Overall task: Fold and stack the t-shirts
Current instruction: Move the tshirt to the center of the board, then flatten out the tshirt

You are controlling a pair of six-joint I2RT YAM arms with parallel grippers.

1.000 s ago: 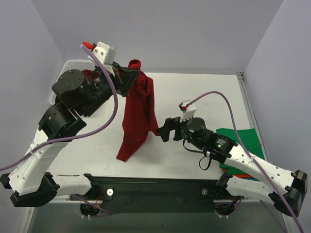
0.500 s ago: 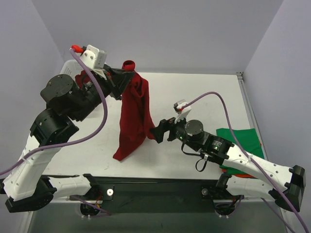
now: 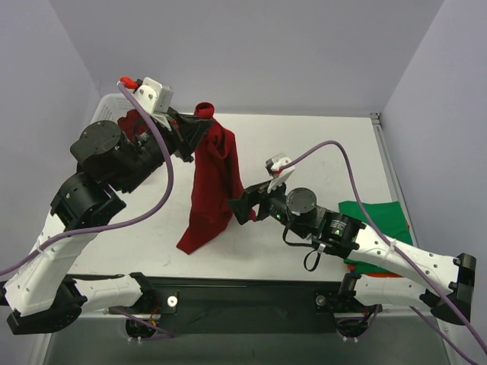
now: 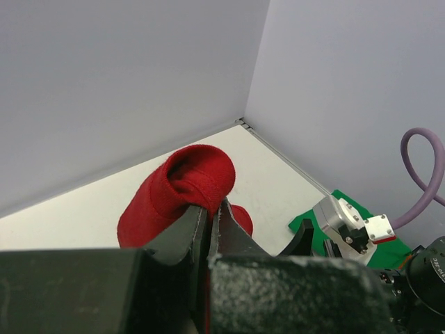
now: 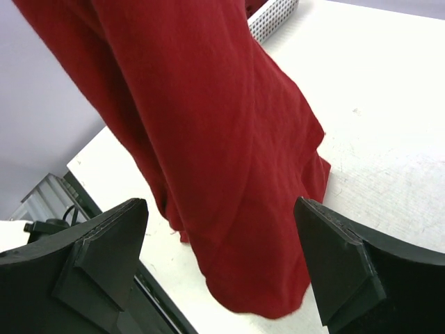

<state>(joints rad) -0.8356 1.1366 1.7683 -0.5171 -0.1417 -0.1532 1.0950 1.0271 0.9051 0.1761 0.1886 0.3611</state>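
The left gripper [image 3: 202, 120] is clamped tight on a bunched fold of a deep red t-shirt [image 3: 214, 176], holding it aloft over the white table [image 3: 312, 144] so that the cloth hangs in a long, narrow drape, its lower end free above the tabletop. The left wrist view shows the two dark fingers [image 4: 189, 229] pressed together with a rounded roll of the red t-shirt [image 4: 182, 186] rising above their tips. To the right, the right gripper [image 3: 240, 207] reaches in low beside the hanging cloth with its jaws spread wide (whether either finger touches the fabric cannot be told from above). Its own camera shows the two fingers [image 5: 104, 243] well apart at either side of the frame, the shirt's lower folds [image 5: 208, 139] hanging between and beyond them. A green t-shirt [image 3: 380, 219] lies flat near the table's right edge, partly under the right arm. At the far left corner stands a white lattice basket [image 3: 112, 102] with more red cloth [image 3: 134, 122] in it.
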